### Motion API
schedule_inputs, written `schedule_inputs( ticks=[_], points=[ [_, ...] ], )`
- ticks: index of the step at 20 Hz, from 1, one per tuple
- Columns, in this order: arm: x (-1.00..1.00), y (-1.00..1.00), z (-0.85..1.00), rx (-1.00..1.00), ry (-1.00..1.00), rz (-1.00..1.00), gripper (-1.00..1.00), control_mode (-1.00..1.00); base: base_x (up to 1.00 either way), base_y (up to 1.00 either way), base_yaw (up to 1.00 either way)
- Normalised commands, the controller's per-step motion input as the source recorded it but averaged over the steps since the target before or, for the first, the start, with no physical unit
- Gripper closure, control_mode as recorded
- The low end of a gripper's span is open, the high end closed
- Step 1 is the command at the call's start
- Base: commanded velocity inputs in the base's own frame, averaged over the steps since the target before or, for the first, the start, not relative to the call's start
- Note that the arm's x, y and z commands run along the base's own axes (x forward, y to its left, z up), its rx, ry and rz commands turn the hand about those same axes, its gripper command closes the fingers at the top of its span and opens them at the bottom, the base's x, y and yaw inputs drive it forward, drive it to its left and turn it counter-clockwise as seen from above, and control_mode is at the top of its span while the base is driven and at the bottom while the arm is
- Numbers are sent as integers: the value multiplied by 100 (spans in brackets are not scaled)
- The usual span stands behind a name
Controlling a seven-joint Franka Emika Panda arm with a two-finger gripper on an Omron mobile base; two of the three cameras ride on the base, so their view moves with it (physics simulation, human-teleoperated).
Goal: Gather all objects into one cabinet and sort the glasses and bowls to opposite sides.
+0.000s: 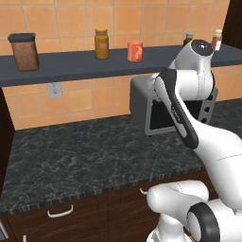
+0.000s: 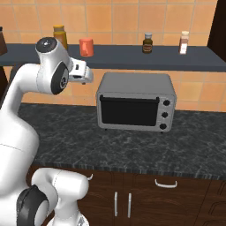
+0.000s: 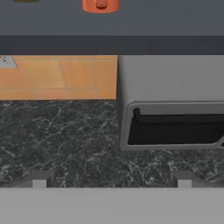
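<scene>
An orange-red cup (image 1: 135, 51) (image 2: 86, 47) stands upright on the dark wall shelf (image 1: 71, 66), just right of a yellow-brown spice jar (image 1: 101, 44). In the hand view the cup's base (image 3: 100, 5) shows at the top edge. My gripper (image 3: 111, 181) is open, its two tips far apart with nothing between them. It hangs below the shelf, over the counter, and faces the tiled wall. A strip of dark brown cabinet (image 2: 219, 26) shows at the far right. The bowls are out of view.
A grey toaster oven (image 2: 134, 102) (image 3: 170, 127) sits on the black marble counter (image 1: 71, 156), right of the gripper. A brown canister (image 1: 24, 52) and two small bottles (image 2: 148, 43) (image 2: 184, 42) share the shelf. Lower cabinets (image 2: 128, 198) run below.
</scene>
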Motion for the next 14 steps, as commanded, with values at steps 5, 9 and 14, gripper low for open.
schedule_inputs(
  ticks=[5, 9, 14],
  points=[
    [2, 17, 25, -3, -5, 2, -100, -100, 0, 0, 0],
    [24, 13, 89, 0, 0, 0, -100, -100, 0, 0, 0],
    [26, 10, 62, 0, 4, 2, -100, -100, 0, 0, 0]
  ],
)
